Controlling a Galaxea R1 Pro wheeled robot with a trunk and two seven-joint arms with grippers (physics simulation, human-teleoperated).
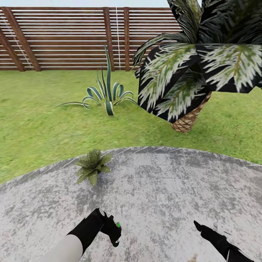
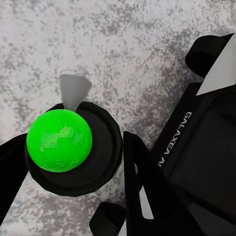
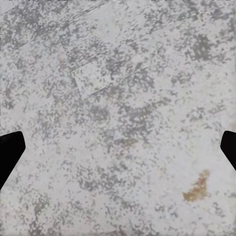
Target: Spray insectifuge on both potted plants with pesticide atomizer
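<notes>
While the garden lawn (image 1: 36, 120) is spreading green and flat up to the brown slatted fence (image 1: 65, 38), a big palm (image 1: 203, 62) with a scaly tan trunk is leaning over the right side and a striped blue-green agave (image 1: 107, 94) is standing on the grass in front of the fence. Nearer the robot, a round grey paved patch (image 1: 163, 189), mottled and rough-looking, is taking up the lower half of the head view. One potted plant (image 1: 92, 165), a low rosette of pointed dull-green leaves, is sitting at the patch's far left edge, touching the grass line. The left gripper (image 1: 115, 233) is hanging over the paving, fingers closing around a dark round object with a bright green ball-shaped cap (image 2: 59, 140) and a small grey cone-shaped tip (image 2: 73, 91); whether this is the atomizer is unclear. The right gripper (image 1: 207, 227) is hovering over bare paving, its black fingertips (image 3: 10, 152) standing wide apart, gripping nothing, near a small brownish stain (image 3: 196, 187).
</notes>
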